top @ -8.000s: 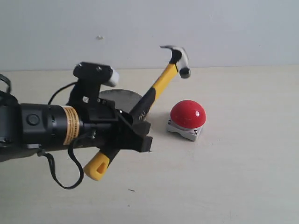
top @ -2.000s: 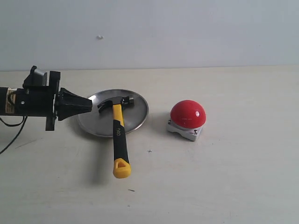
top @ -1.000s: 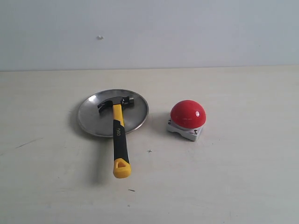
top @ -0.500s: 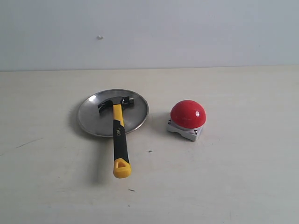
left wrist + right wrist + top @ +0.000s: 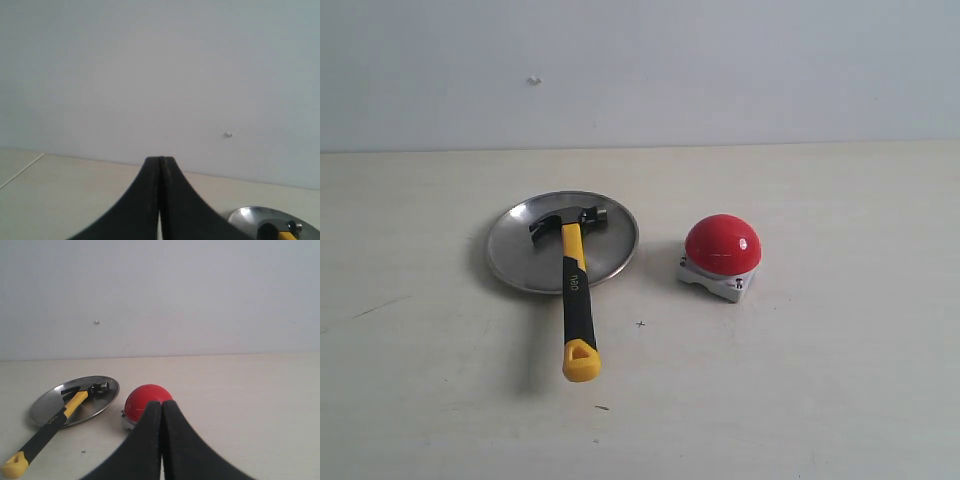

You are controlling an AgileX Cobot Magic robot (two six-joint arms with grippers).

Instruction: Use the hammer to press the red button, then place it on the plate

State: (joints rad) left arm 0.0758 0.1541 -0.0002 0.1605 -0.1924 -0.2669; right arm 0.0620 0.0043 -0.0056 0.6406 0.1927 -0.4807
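Exterior view: the hammer [image 5: 575,300] lies with its yellow end toward the near edge of the worktop [image 5: 820,390] and its head in the plate [image 5: 510,255]. The red button [image 5: 722,243] stands beside, toward the right edge. The hammer is probably stiff and head-heavy, so take the black grip. The left gripper [image 5: 160,160] and right gripper [image 5: 162,405] are pressed together, empty.

Hammer [image 5: 575,300] is no longer held raised at centre-left of the exterior view. It lies with its head inside the plate [image 5: 515,255] and its handle over the rim toward lower centre. Left gripper [image 5: 160,162] is off the hammer, jaws together and empty. Left arm is gone from that view's left edge.
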